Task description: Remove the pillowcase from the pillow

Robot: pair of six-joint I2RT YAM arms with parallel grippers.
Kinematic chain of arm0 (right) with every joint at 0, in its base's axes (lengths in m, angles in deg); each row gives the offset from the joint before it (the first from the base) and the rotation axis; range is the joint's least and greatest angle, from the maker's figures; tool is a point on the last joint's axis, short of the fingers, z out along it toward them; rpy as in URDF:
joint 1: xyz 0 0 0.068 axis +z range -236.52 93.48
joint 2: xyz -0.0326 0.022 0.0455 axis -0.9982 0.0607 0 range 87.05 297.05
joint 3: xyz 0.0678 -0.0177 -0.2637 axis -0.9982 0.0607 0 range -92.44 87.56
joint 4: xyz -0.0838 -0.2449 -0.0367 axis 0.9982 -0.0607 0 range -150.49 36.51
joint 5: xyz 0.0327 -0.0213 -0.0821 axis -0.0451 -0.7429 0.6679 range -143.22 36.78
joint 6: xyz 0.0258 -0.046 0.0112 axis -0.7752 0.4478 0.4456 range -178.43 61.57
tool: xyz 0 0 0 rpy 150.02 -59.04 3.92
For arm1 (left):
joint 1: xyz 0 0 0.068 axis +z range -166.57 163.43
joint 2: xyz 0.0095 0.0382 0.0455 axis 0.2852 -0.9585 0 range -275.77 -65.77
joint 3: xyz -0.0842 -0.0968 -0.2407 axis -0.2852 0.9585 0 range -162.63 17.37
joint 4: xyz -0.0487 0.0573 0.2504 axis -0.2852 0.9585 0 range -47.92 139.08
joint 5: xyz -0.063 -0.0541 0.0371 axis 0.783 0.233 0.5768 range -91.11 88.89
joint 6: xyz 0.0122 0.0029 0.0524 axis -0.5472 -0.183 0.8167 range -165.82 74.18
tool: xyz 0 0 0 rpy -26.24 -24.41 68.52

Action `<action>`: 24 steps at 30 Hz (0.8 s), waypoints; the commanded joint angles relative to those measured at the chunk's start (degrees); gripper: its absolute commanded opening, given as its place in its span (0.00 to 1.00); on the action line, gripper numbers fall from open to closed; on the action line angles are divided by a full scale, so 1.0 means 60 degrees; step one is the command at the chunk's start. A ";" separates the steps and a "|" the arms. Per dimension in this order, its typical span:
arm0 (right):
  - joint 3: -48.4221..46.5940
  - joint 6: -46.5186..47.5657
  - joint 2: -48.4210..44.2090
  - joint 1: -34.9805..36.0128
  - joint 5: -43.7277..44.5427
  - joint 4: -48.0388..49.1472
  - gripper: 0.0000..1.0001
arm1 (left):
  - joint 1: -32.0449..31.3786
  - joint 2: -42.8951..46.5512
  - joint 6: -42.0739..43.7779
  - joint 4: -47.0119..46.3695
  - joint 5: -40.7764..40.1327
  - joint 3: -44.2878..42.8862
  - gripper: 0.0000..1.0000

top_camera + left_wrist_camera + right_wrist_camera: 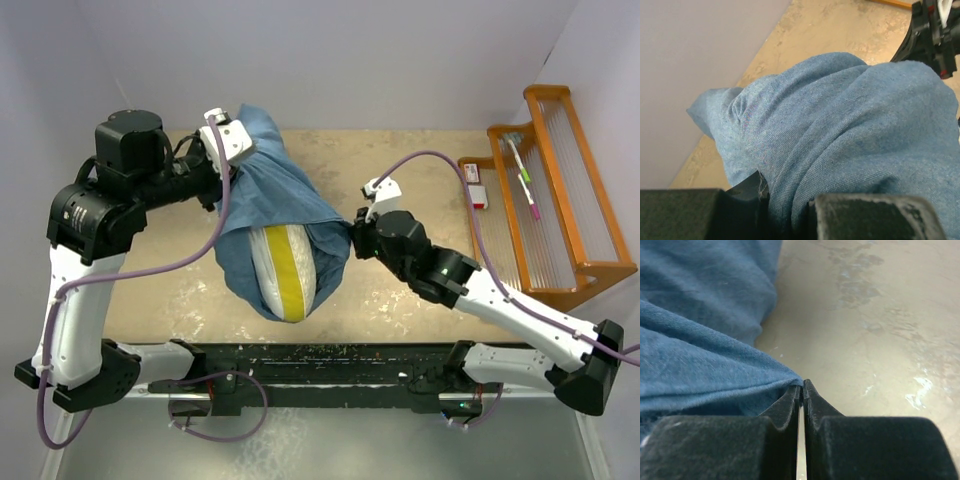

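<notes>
Two black claws both grip one blue pillowcase. The left claw (785, 212) is closed on a thick bunch of the cloth, which fills the gap between its two blocky, flat-ended fingers (875, 217). The right claw (801, 390) is shut tight, its two tapered fingers almost meeting, with a pointed fold of the cloth's edge pinched at their tips.

The pillowcase (285, 195) is soft, finely woven slate-blue fabric, deeply wrinkled. From above it forms a rough triangle, drawn to a peak at the left claw near the back of the table and stretched sideways to the right claw. It covers the far part of one pillow (265, 270), which hangs over mid-table. The pillow's near end bulges out of the opening: plump, rounded, cream-white, with one yellow band (288, 272) running along it.

The table (400, 300) is flat, tan and mottled, with glossy patches. One orange wooden rack (570, 230) with slatted tiers stands at the right edge, well apart from the pillow.
</notes>
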State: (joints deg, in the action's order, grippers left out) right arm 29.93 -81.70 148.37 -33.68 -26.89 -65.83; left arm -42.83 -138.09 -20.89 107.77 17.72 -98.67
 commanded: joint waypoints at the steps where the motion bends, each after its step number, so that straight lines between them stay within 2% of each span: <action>1: -0.0315 0.0681 -0.0007 -0.0007 -0.1521 0.1027 0.12 | 0.0041 0.0077 -0.0886 -0.1072 0.0641 -0.0595 0.00; 2: -0.0405 0.0673 -0.0226 -0.0016 -0.1548 0.0974 0.21 | 0.0041 0.0051 -0.1048 -0.1134 0.0621 -0.0582 0.00; 4: -0.0504 0.0594 -0.0839 -0.0017 -0.1604 0.0991 0.46 | 0.0041 -0.0013 -0.1252 -0.1290 0.0504 -0.0514 0.00; 6: -0.1003 0.0204 -0.1397 -0.0017 -0.1207 0.0172 0.74 | 0.0041 -0.0119 -0.1286 -0.1337 0.0269 -0.0566 0.00; 8: -0.1364 -0.0064 -0.2004 -0.0003 -0.1055 -0.0551 0.97 | 0.0041 -0.0301 -0.1212 -0.1267 -0.0086 -0.0769 0.00; 10: -0.1347 -0.0210 -0.2707 -0.0003 -0.0835 -0.0753 1.00 | 0.0041 -0.0535 -0.1153 -0.1304 -0.0454 -0.0963 0.00; 12: -0.1403 -0.0292 -0.3312 -0.0003 -0.0720 -0.0770 1.00 | 0.0041 -0.0710 -0.0977 -0.1738 -0.1364 -0.0855 0.00; 14: -0.1718 -0.0311 -0.3363 -0.0003 -0.1026 -0.0868 1.00 | 0.0039 -0.0922 -0.0785 -0.2313 -0.2964 -0.0718 0.00; 15: -0.1913 -0.0290 -0.3267 -0.0003 -0.1267 -0.0938 1.00 | 0.0044 -0.1026 -0.0666 -0.2472 -0.3276 -0.0674 0.00; 22: -0.2333 -0.0057 -0.2526 0.0081 -0.3351 -0.0113 1.00 | 0.0041 -0.1120 -0.0387 -0.3166 -0.3585 -0.0245 0.00; 24: -0.2321 0.0147 -0.2249 0.0323 -0.3343 -0.0086 1.00 | 0.0041 -0.1128 -0.0352 -0.3205 -0.3592 -0.0178 0.00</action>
State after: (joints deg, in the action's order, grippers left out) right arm 16.42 -82.71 130.99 -33.49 -41.36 -68.67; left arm -42.85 -145.87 -23.74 96.23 0.04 -99.24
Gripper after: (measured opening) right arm 0.994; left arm 0.172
